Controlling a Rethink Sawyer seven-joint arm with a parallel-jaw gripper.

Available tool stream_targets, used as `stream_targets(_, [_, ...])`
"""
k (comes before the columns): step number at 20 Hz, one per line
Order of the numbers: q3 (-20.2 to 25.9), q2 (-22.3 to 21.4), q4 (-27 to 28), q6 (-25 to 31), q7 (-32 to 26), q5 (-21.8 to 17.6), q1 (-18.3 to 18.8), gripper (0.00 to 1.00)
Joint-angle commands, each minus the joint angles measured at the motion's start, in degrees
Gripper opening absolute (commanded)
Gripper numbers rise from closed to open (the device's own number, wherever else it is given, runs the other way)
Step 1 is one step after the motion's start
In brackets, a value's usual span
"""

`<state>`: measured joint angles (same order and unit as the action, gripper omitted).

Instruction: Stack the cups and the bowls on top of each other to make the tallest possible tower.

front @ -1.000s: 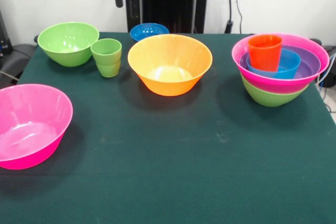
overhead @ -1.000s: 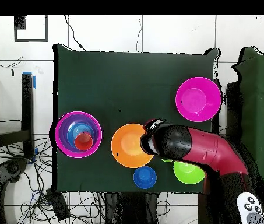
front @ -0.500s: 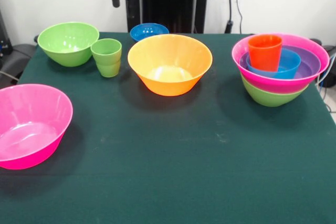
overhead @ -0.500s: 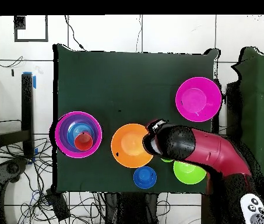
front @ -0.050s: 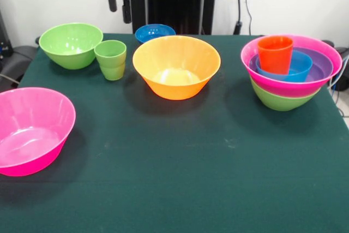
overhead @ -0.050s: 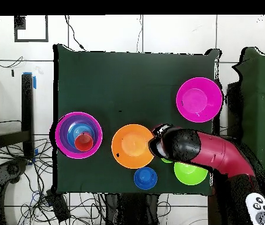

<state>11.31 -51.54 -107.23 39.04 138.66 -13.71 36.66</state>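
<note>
Hanging high with two dark fingers spread and nothing between them, the jaws (front @ -0.050s: pixel 118 4) are empty, the light green cup (front @ -0.050s: pixel 111 59) right below and the small blue bowl (front @ -0.050s: pixel 155 32) just beside. Well off to one side stands the tower (front @ -0.050s: pixel 291 72): green bowl, pink, purple, blue, with the orange-red cup (front @ -0.050s: pixel 275 54) on top. By my reckoning about half remains: orange bowl (front @ -0.050s: pixel 176 66), loose green bowl (front @ -0.050s: pixel 71 45) and pink bowl (front @ -0.050s: pixel 32 130) sit apart on the tabletop (front @ -0.050s: pixel 185 178).
</note>
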Motion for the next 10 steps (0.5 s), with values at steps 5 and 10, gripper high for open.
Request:
stream_targets(5, [5.5, 5.1, -5.5, -5.6, -9.3, -6.0, 2.7, 1.00])
stream_targets(10, [6.1, 5.0, -7.6, -6.9, -7.7, -6.1, 3.5, 1.00])
